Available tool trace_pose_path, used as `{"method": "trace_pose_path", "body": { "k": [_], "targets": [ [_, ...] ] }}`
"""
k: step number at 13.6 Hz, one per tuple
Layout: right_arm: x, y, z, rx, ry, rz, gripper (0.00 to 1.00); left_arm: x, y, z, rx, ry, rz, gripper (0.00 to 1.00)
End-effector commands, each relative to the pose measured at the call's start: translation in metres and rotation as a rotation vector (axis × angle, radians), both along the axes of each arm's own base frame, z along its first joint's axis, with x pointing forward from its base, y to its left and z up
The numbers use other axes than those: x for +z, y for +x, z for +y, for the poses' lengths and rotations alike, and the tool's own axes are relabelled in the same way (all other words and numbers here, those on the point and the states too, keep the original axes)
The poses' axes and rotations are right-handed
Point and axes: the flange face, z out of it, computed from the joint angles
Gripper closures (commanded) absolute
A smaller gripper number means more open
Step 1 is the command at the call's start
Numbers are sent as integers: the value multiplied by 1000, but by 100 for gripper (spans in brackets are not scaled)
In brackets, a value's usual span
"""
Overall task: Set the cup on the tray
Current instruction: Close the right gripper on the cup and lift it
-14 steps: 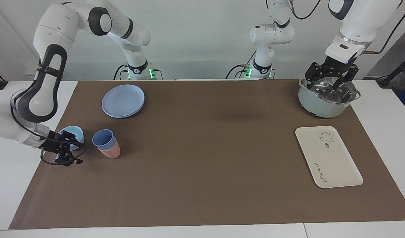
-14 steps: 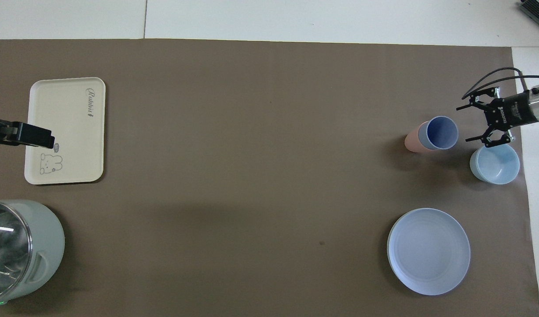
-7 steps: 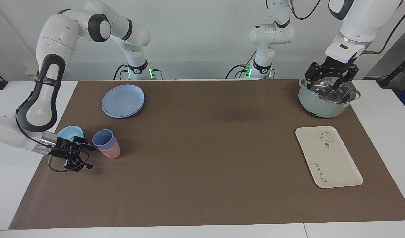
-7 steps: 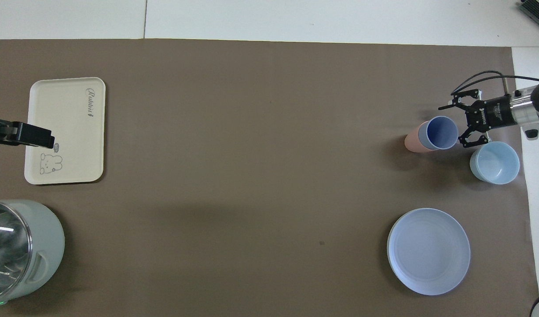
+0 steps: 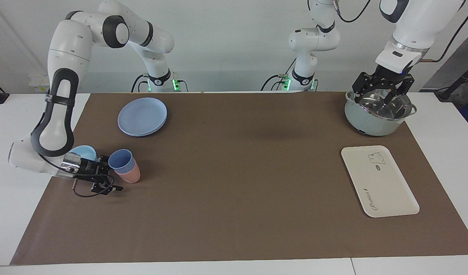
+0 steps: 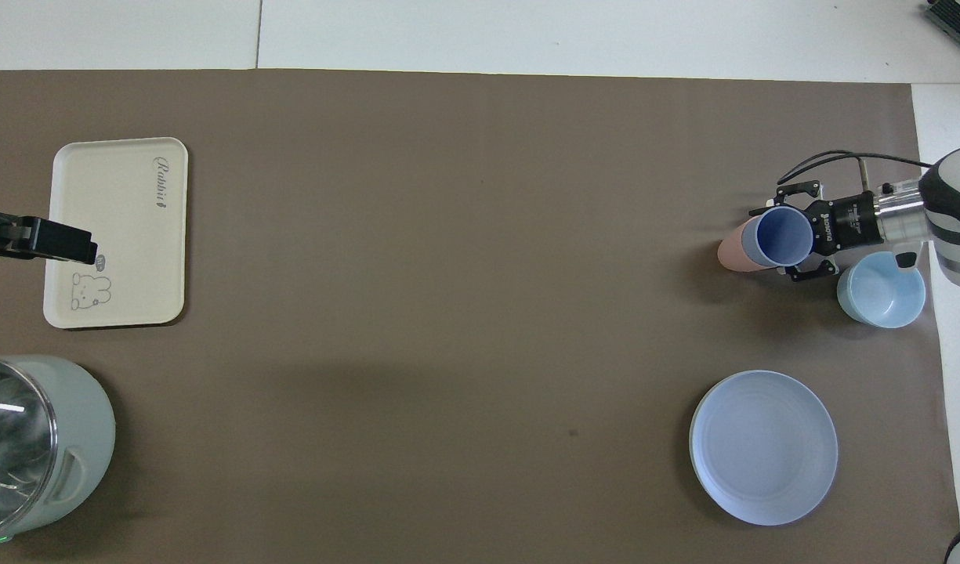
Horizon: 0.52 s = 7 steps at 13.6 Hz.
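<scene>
The periwinkle-blue cup [image 5: 121, 159] [image 6: 784, 236] stands nested in a salmon-pink tumbler [image 5: 130, 177] [image 6: 732, 254] at the right arm's end of the brown mat. My right gripper [image 5: 110, 172] [image 6: 779, 241] is low at the cup and open, with one finger on each side of its upper part. I cannot tell whether the fingers touch it. The cream tray [image 5: 386, 191] [image 6: 127, 235] lies flat at the left arm's end. My left gripper [image 5: 382, 91] [image 6: 56, 241] waits open in the air over the tray.
A light-blue bowl [image 5: 85, 152] [image 6: 879, 294] sits close beside the right gripper's wrist. A round blue plate [image 5: 142, 116] [image 6: 763, 446] lies nearer to the robots. A pale-green pot with a glass lid [image 5: 371, 122] [image 6: 33, 446] stands near the tray.
My right gripper has moved in from beside the bowl toward the cup, and its open fingers now straddle it. The cup stack has shifted very slightly. The left arm has not moved.
</scene>
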Motion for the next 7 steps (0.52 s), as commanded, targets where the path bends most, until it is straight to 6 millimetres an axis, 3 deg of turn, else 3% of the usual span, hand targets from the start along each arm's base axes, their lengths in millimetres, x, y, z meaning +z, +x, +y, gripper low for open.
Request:
{"method": "trace_pose_path", "body": {
  "k": [1,7],
  "targets": [
    [10,-12,8,-10,73,-12,6,1,-7,2,-3,15,0,0],
    [6,-18,18,-55,135,-8,7,2,-7,3,-1,15,-2,0]
  ]
}}
